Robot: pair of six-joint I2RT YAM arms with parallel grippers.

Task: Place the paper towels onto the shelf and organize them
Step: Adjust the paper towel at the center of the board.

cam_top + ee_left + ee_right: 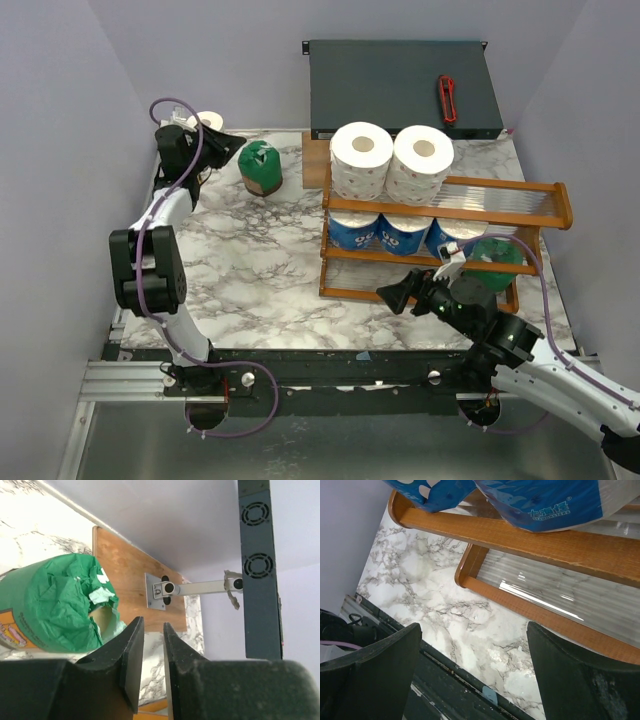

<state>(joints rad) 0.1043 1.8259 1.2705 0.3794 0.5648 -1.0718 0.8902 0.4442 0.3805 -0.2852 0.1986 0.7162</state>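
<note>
Wooden shelf (500,185): stands on the right half of the bench (270,260); its tiers are clear ribbed plastic.
Top tier: two bare white rolls (362,160), side by side, cores up.
Middle tier: three blue-wrapped rolls (405,235) in a row, with a green bundle (497,250) on the tier below, at the right end, partly hidden.
Loose green roll (261,167): stands on the bench left of the shelf, wrap crumpled at its top.
Corner roll (210,120): white, behind the left arm.
Left fingers (131,650): just beside the loose green roll, drawn nearly together, gripping nothing.
Right fingers (385,660): spread wide, empty, near the shelf's lower front.
</note>
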